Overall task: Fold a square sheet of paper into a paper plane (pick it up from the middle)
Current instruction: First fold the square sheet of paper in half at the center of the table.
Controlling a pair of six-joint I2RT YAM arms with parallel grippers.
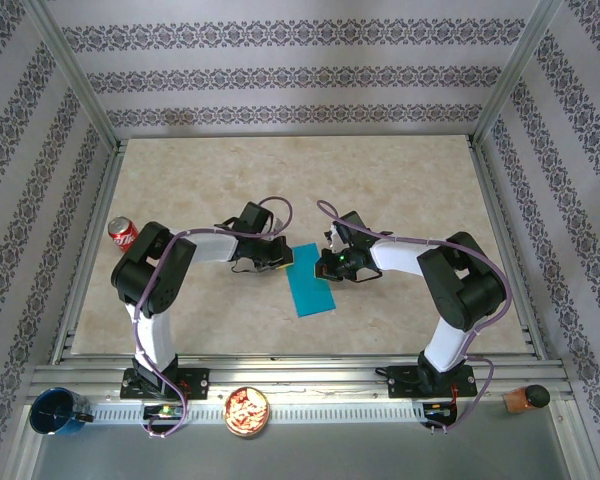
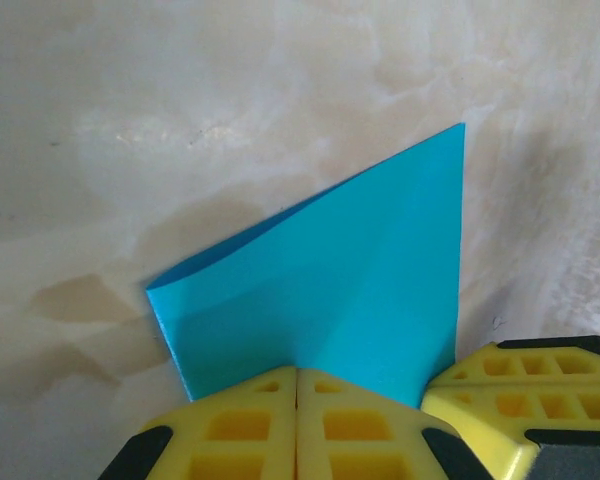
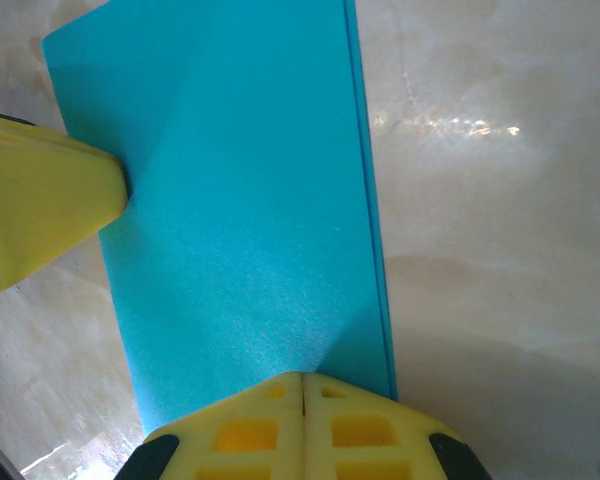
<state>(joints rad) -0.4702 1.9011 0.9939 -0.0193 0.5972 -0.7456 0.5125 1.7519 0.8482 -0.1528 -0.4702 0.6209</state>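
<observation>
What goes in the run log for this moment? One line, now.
folded turquoise paper: doubled into a rectangle, plane not yet shaped | left gripper: shut on its edge | right gripper: shut on its edge

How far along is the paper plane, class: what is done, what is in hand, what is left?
Done: the square sheet of paper looks folded in half, a narrow rectangle with a doubled edge. In hand: the left pincer and the right pincer are both shut on its opposite long sides. Left: no pointed nose or wings show, so the corner folds and later creases remain.
</observation>
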